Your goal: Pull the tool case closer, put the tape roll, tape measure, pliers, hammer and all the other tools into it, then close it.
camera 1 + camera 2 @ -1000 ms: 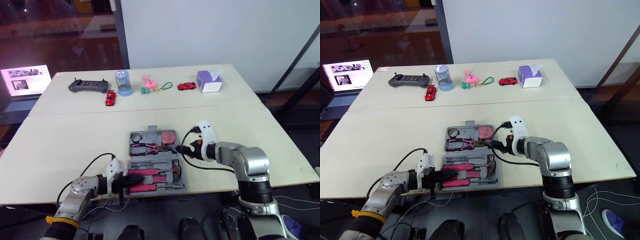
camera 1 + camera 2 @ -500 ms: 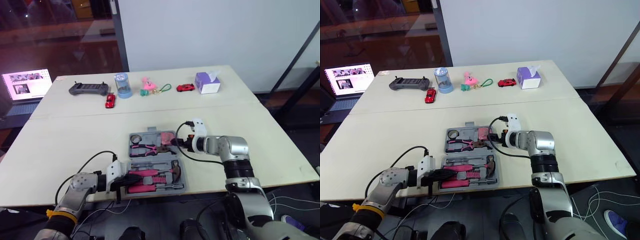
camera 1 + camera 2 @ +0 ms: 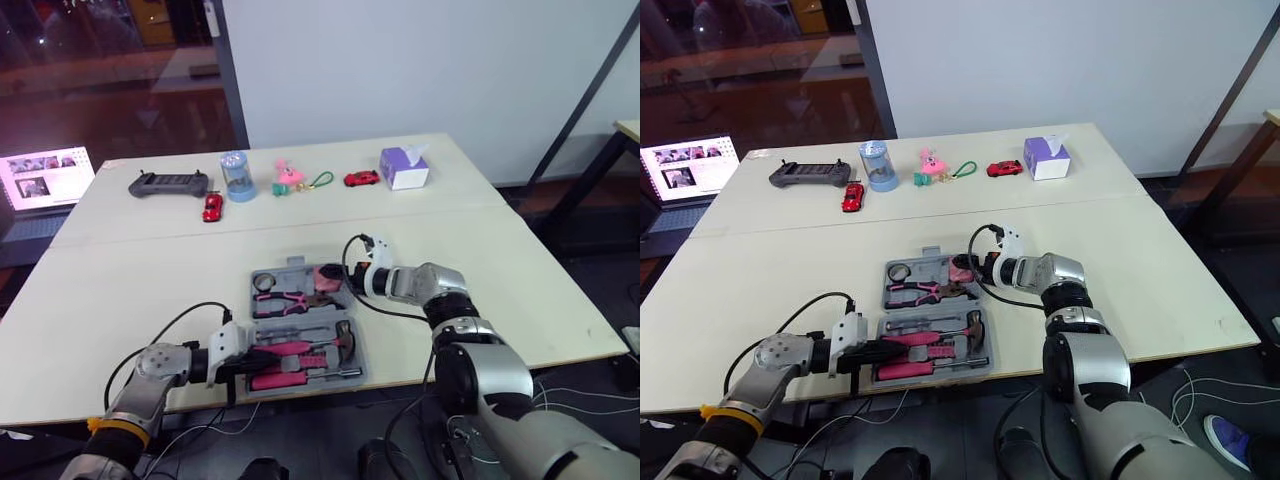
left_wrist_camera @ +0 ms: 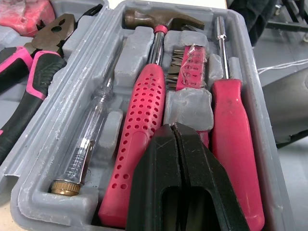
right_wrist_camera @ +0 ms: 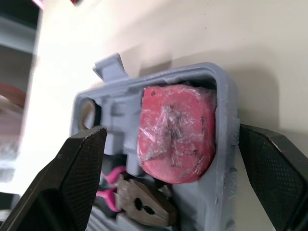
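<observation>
The gray plastic tool case [image 3: 302,313] lies open near the table's [image 3: 120,280] near edge. Far back sit a purple tissue box [image 3: 403,167], a blue jar [image 3: 236,177] and a dark game controller [image 3: 167,184]. The left gripper [image 4: 177,130] is pressed together over the holey pink hammer [image 4: 144,106]. The right gripper [image 5: 172,129] is spread wide around the case's far right corner, where the round pink tape measure [image 5: 178,149] sits.
</observation>
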